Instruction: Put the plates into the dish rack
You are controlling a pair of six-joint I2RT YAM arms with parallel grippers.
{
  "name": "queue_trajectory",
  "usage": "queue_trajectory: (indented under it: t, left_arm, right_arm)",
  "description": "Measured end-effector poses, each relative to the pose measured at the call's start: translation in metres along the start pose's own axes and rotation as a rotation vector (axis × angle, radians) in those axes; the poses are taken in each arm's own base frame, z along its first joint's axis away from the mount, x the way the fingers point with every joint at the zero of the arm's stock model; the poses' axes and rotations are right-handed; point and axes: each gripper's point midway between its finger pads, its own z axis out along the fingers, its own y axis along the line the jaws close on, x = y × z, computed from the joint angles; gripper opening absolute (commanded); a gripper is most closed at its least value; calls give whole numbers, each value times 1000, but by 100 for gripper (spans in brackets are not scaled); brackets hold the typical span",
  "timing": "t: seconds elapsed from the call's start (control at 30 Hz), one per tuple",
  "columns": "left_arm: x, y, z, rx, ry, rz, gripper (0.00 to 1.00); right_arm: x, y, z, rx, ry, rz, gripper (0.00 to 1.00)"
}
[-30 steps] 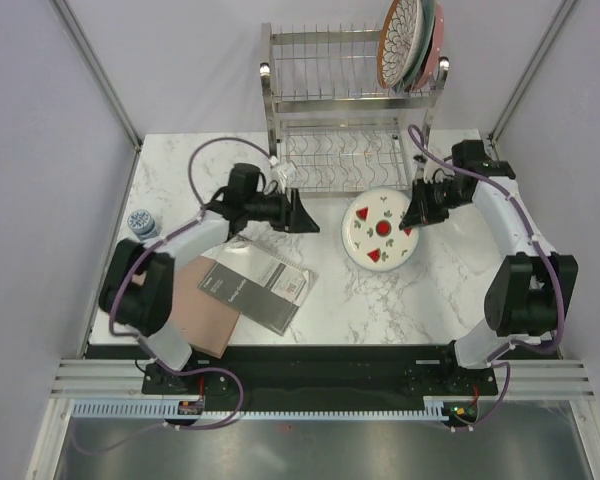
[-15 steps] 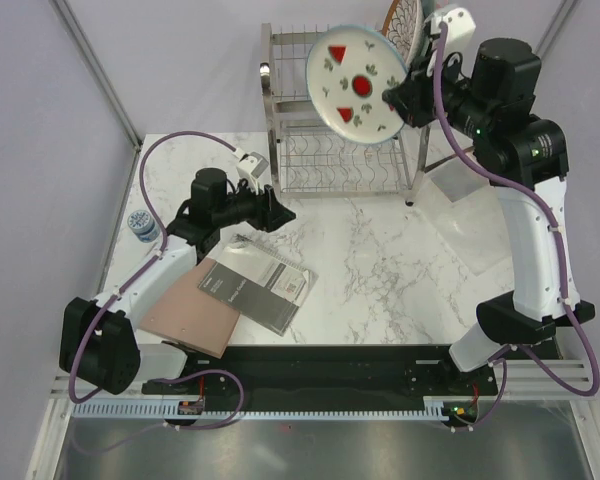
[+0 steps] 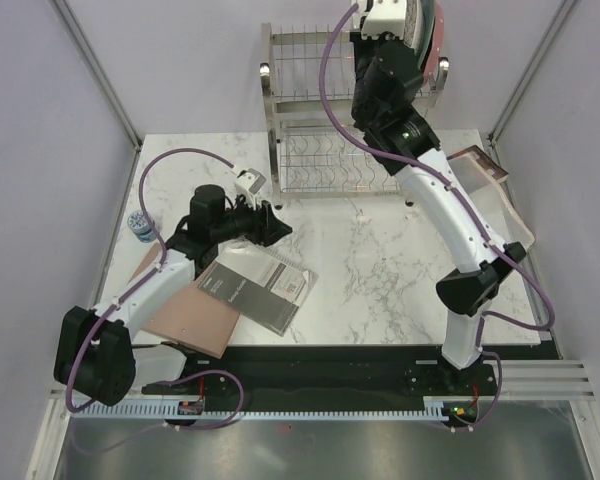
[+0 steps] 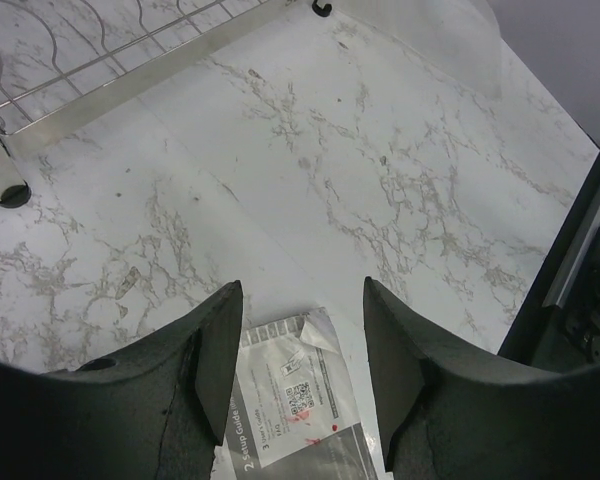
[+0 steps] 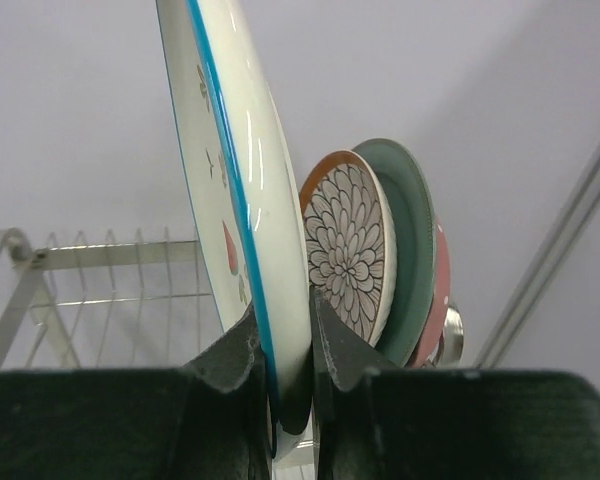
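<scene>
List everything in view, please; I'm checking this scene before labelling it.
dish rack: one, shiny steel, far edge of table
strawberry plate: one, white with a blue rim, upright in the right gripper, beside the petal plate
petal plate: one, brown-rimmed, standing in rack
grey-green plate: one, behind petal plate
pink plate: one, behind grey-green plate
booklet: one, dark grey, near left, overlapping board
board: one, brown, near left
small round object: one, blue-white, left table edge
table: one, white marble
left gripper: open, empty, above booklet
right gripper: shut on strawberry plate
</scene>
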Motion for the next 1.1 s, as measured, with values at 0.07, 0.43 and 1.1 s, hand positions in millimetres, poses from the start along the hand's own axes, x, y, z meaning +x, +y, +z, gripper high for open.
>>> queue_trajectory:
  t: [0.07,0.43,1.1]
  left_arm:
    - [3,-1,-2,1,-3,2,59]
    - [25,-6,-7,12,-17,7,59]
    - [30,-4,4,27,-20,5,59]
  right_arm:
    - [11,-1,9,65,10,-22,0]
    - [31,-13,11,150,72,-65,0]
    - [83,-25,12,153,214,-160,0]
